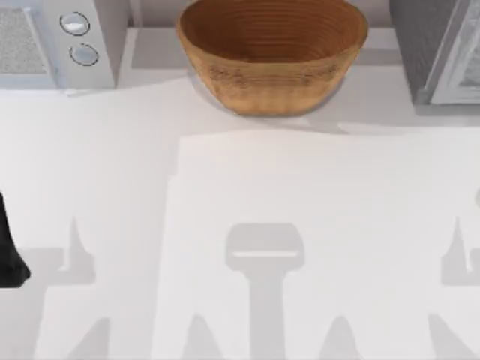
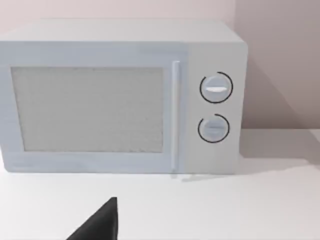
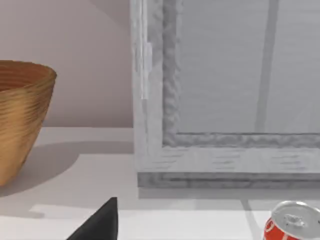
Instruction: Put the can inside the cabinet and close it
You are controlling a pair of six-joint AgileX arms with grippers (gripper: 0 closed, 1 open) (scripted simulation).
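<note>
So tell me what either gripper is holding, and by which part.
Nothing, as far as shown. The can stands on the table before the cabinet, ungrasped; whether either gripper is open cannot be told.

Red can [image 3: 291, 223], ribbed brown bowl [image 1: 271, 52]

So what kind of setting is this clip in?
Likely a simulated kitchen counter: a microwave at the back left, a woven bowl at the back middle, a cabinet at the right, and a red can before it.
</note>
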